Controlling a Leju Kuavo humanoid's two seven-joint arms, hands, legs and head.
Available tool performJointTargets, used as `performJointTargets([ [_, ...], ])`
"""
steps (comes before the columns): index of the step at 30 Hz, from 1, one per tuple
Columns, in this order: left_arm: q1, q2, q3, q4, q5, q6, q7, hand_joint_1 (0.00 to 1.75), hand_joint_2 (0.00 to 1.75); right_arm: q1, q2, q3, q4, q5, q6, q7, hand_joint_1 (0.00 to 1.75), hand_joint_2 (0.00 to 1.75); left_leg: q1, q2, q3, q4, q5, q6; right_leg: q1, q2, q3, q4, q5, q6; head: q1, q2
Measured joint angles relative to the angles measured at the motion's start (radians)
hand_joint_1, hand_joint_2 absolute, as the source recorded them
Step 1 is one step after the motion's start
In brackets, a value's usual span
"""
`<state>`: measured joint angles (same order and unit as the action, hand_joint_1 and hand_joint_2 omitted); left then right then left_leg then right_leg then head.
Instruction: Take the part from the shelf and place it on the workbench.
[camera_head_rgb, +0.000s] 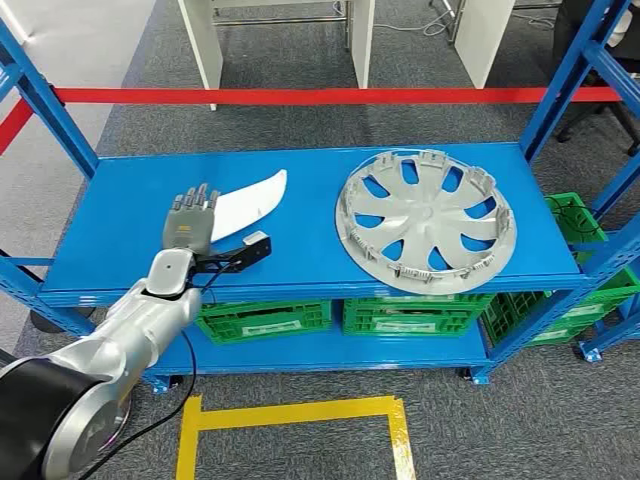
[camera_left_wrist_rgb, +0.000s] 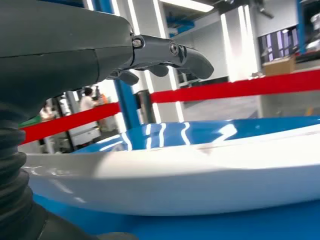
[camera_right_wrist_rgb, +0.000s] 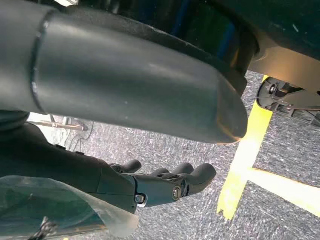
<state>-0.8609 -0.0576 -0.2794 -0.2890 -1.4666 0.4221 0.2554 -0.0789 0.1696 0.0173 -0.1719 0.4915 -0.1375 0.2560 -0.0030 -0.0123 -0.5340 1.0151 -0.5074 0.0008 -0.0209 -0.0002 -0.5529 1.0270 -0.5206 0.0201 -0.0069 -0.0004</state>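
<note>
One white curved part (camera_head_rgb: 247, 203) on the blue shelf (camera_head_rgb: 113, 225), just under my open left hand (camera_head_rgb: 189, 222), fingers spread above it; my right hand (camera_right_wrist_rgb: 166, 182) hangs empty, fingers loosely extended.

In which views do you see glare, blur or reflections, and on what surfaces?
Head view: even light, sharp; the white part and silver wheel cover show no strong glare, and the left hand casts little shadow. Left wrist view: ceiling lights reflect as white streaks on the blue shelf; the near thumb is soft. Right wrist view: dim, the right hand dark above the floor.
</note>
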Motion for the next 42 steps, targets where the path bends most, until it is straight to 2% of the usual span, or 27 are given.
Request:
performJointTargets([
  [1,0.0,0.003,0.001,0.001,-0.001,-0.002,0.003,1.16,1.75,0.0,0.0,0.0,0.0,0.001,0.0,0.001,0.0,0.0,0.0,0.0,0.0,0.0,0.0,0.0,0.0,0.0,0.0,0.0,0.0,0.0,0.0,0.0],
  [2,0.0,0.006,0.001,0.001,-0.002,-0.004,0.006,1.31,1.75,0.0,0.0,0.0,0.0,0.001,0.001,0.001,0.0,0.0,0.0,0.0,0.0,0.0,0.0,0.0,0.0,0.0,0.0,0.0,0.0,0.0,0.0,0.0],
  [3,0.0,0.012,0.003,0.002,-0.004,-0.011,0.011,1.75,1.75,0.0,0.0,0.0,0.0,0.002,0.002,0.001,0.0,0.0,0.0,0.0,0.0,0.0,0.0,0.0,0.0,0.0,0.0,0.0,0.0,0.0,0.0,0.0],
  [7,0.002,0.034,0.017,0.008,-0.005,-0.04,0.02,1.75,1.75,0.0,0.0,0.0,0.0,0.005,0.007,0.0,0.0,0.0,0.0,0.0,0.0,0.0,0.0,0.0,0.0,0.0,0.0,0.0,0.0,0.0,0.0,0.0],
  [12,0.008,0.052,0.029,0.011,-0.004,-0.031,0.007,1.75,1.75,-0.001,0.0,0.0,0.001,0.006,0.008,-0.003,0.0,0.0,0.0,0.0,0.0,0.0,0.0,0.0,0.0,0.0,0.0,0.0,0.0,0.0,0.0,0.0],
  [19,0.024,0.057,0.045,0.014,-0.005,0.051,-0.031,1.75,1.75,-0.001,0.0,0.0,0.001,0.011,0.014,0.005,0.0,0.0,0.0,0.0,0.0,0.0,0.0,0.0,0.0,0.0,0.0,0.0,0.0,0.0,0.0,0.0],
  [22,0.031,0.055,0.055,0.014,0.007,0.122,-0.081,1.75,1.75,-0.001,0.0,0.0,0.001,0.011,0.014,0.007,0.0,0.0,0.0,0.0,0.0,0.0,0.0,0.0,0.0,0.0,0.0,0.0,0.0,0.0,0.0,0.0],
  [26,0.05,0.044,0.093,0.002,0.065,0.241,-0.221,1.75,1.75,-0.001,0.0,-0.001,0.001,0.01,0.011,0.007,0.0,0.0,0.0,0.0,0.0,0.0,0.0,0.0,0.0,0.0,0.0,0.0,0.0,0.0,0.0,0.0],
  [29,0.1,0.023,0.154,-0.082,0.099,0.263,-0.363,1.75,1.75,-0.001,0.0,-0.001,0.001,0.007,0.009,0.007,0.0,0.0,0.0,0.0,0.0,0.0,0.0,0.0,0.0,0.0,0.0,0.0,0.0,0.0,0.0,0.0],
  [33,0.175,-0.05,0.31,-0.239,0.199,0.266,-0.647,1.75,1.75,-0.001,0.0,-0.003,0.002,0.003,0.005,0.008,0.0,0.0,0.0,0.0,0.0,0.001,0.0,0.0,0.0,0.001,-0.001,0.0,0.0,0.0,0.0,0.0],
  [35,0.195,-0.098,0.399,-0.289,0.326,0.266,-0.811,1.75,1.75,0.0,0.0,-0.005,0.002,-0.002,0.002,0.009,0.0,0.0,0.0,0.0,0.0,0.001,0.0,0.0,0.0,0.001,-0.001,0.0,0.0,0.0,0.0,0.0],
  [37,0.221,-0.145,0.444,-0.339,0.517,0.265,-0.917,1.75,1.75,0.0,0.0,-0.008,0.001,-0.006,-0.001,0.01,0.0,0.0,-0.001,0.0,0.0,0.002,-0.001,0.001,0.0,0.001,0.0,0.0,0.0,0.0,0.0,0.0],
  [39,0.267,-0.175,0.419,-0.408,0.734,0.259,-0.946,1.75,1.75,0.0,0.0,-0.012,0.001,-0.011,-0.004,0.01,0.0,0.0,-0.001,0.001,0.0,0.002,-0.001,0.001,-0.001,0.001,0.0,0.0,0.0,0.0,0.0,0.0],
  [42,0.385,-0.186,0.296,-0.574,1.021,0.224,-0.953,1.75,1.75,0.004,0.0,-0.022,0.001,-0.018,-0.009,0.01,0.0,0.0,0.0,0.001,0.0,0.002,-0.001,0.001,-0.001,0.001,0.0,-0.001,0.0,0.0,0.0,0.0],
])
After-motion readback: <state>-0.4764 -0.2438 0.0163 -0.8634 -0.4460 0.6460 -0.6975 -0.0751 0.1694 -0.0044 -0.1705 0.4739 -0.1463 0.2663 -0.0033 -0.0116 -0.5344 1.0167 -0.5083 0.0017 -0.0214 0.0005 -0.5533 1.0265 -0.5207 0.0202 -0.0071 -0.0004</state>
